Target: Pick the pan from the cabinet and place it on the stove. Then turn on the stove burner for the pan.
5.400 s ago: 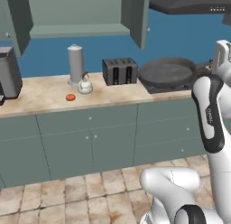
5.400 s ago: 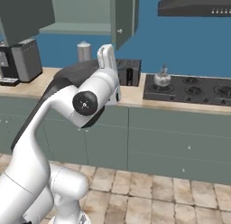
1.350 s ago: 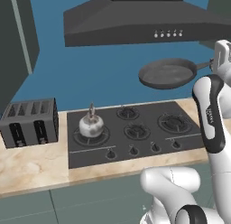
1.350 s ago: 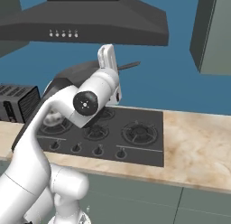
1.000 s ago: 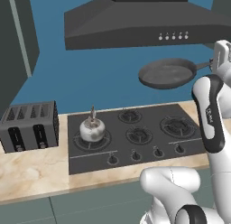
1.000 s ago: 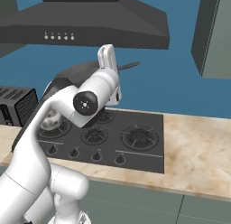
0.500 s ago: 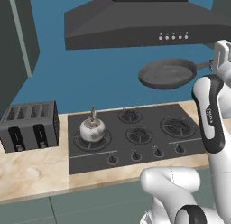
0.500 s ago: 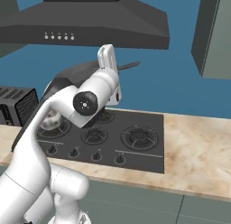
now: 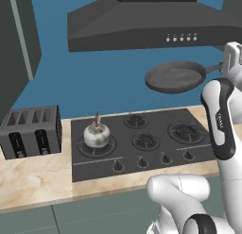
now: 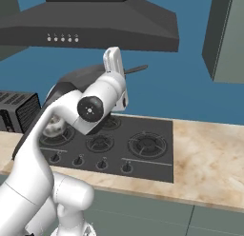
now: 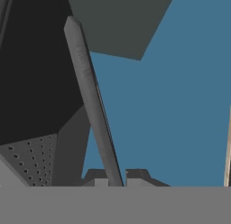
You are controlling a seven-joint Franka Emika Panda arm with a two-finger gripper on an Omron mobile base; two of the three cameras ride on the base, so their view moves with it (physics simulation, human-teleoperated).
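Both base views flank the arm, sharing the stove [image 9: 137,141].

- The gripper [image 11: 116,178] sat at the bottom of the hand view, its two dark fingertips [image 11: 137,175] pressed against the base of a long thin dark handle.
- That handle, belonging to the pan [image 11: 90,101], ran up and to the left from between the tips, ending in a rounded point near the top.
- Left of the handle lay a large black surface, with a grey perforated panel [image 11: 29,162] below it in the lower left corner.
- A grey-green slab [image 11: 117,24] hung at the top centre.
- Blue wall [image 11: 176,114] covered the right side, with a thin beige strip [image 11: 228,151] at the right edge.
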